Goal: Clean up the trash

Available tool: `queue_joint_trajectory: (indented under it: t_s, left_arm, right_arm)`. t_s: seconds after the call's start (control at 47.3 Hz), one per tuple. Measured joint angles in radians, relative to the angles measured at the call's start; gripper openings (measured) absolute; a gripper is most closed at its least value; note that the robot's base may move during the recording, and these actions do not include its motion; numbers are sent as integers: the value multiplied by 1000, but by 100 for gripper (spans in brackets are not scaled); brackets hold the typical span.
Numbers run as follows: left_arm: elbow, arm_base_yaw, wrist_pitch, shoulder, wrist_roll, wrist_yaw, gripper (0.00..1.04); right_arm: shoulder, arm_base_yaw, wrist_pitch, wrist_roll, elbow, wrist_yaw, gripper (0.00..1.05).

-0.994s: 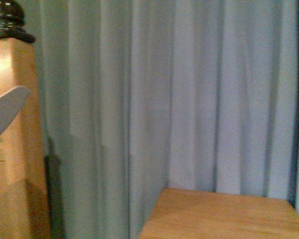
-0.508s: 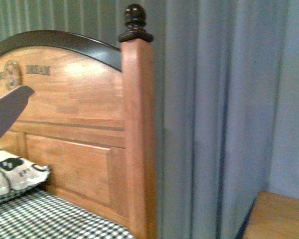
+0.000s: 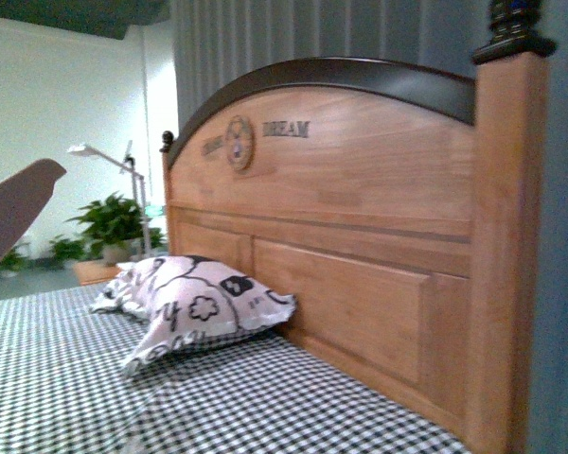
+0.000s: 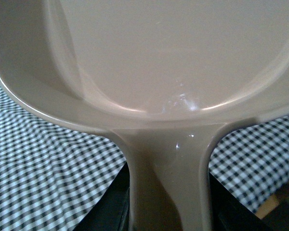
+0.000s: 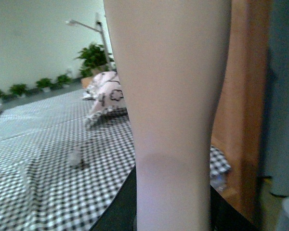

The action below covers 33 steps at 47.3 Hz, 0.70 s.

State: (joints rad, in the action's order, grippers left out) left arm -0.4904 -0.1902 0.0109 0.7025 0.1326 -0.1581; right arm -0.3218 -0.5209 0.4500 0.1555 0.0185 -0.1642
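Trash (image 5: pixel 75 158): small pale wad, blurred, lying on checked bed (image 5: pixel 38 192). Your left claw (image 4: pixel 168 222) clamped on dustpan (image 4: pixel 159 62) handle, right claw (image 5: pixel 171 222) clamped on brush (image 5: pixel 168 96) handle: tools held ready for sweeping.

The front camera sits low, looking across the checked sheet (image 3: pixel 76 378) to the pillow (image 3: pixel 199 307) and headboard (image 3: pixel 360 236). The left wrist camera looks down, hard against the dustpan (image 4: pixel 159 72), onto that sheet. The right wrist camera, close behind the brush handle (image 5: pixel 168 120), faces out level, sharing pillow, sheet and headboard with the front view.
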Motion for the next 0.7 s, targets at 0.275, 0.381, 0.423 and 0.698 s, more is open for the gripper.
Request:
queue_joint_trajectory:
  t_s: [0.275,0.381,0.423,0.698]
  left_arm:
    - [0,0,0,0,0,0,26]
    - [0,0,0,2,0,1,26]
    - [0,0,-1,0,0,1,26]
    - [1,-5,-1,-3,-3,16,26]
  right_arm:
    - [1,0,0,0,0,1,17]
    - [0,0,0,0,-1,4,17]
    - [2,0,0,0,-1,3,17]
    - [-3,-3,0,-3,-1,7,17]
